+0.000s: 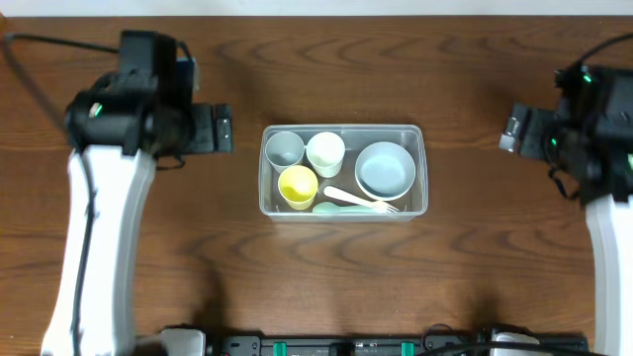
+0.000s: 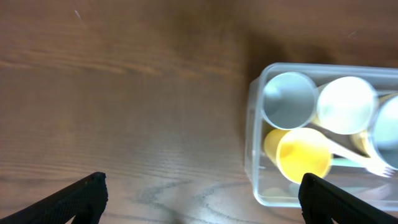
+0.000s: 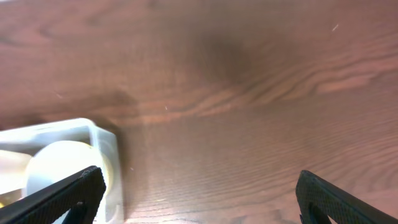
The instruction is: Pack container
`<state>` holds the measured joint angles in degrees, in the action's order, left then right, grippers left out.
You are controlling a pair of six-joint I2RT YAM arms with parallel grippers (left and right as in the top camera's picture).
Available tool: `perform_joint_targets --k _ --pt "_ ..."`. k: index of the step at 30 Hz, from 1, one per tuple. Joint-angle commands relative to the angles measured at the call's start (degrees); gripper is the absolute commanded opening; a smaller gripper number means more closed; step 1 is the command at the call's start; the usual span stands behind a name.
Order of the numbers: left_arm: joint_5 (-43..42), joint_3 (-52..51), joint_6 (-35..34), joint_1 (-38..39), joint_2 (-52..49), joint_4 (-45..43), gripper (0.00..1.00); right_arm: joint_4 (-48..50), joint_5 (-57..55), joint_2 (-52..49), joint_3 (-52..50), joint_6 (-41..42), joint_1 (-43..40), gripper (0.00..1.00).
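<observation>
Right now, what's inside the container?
The container holds a grey cup, a white cup, a yellow cup, a pale-blue bowl, a white fork and a green utensil. Anything beneath the bowl is hidden.

I see clear, glossy plastic for the container (image 1: 265, 188), smooth dark-grained wood for the table (image 1: 316, 287), and matt plastic for the yellow cup (image 1: 297, 185).

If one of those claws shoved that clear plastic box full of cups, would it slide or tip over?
Probably slide: the container is broad, sitting flat on the smooth wooden table. It likely feels light, with thin clear walls and only small tableware like the bowl. The loose yellow cup might shift inside.
</observation>
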<state>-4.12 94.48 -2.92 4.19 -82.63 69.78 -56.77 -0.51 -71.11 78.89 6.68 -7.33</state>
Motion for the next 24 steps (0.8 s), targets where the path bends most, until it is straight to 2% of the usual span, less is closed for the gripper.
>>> perform_joint_targets --k 1,4,9,14,19,24 --pt "0.2 -1.7 0.7 -0.2 8.8 -0.3 0.98 0.3 -0.3 9.4 -2.4 1.0 0.0 0.99" --pt "0.2 -5.7 0.7 -0.2 16.9 -1.7 0.98 0.8 0.1 17.2 -7.1 -0.3 1.0 0.99" --pt "0.2 -17.9 0.3 -0.2 33.0 -5.9 0.98 1.0 0.2 30.5 -19.4 -0.6 3.1 0.99" --pt "0.2 -29.5 -2.5 -0.2 49.4 -8.5 0.98 -0.9 1.7 41.1 -28.7 3.4 3.5 0.99" --pt "0.2 -34.2 -4.9 -0.2 60.2 -8.2 0.98 -3.5 2.0 45.3 -31.5 4.0 3.5 0.99" --pt "0.2 -34.3 -4.9 -0.2 63.4 -6.5 0.98 -4.0 2.4 45.2 -31.6 4.6 3.5 0.99"
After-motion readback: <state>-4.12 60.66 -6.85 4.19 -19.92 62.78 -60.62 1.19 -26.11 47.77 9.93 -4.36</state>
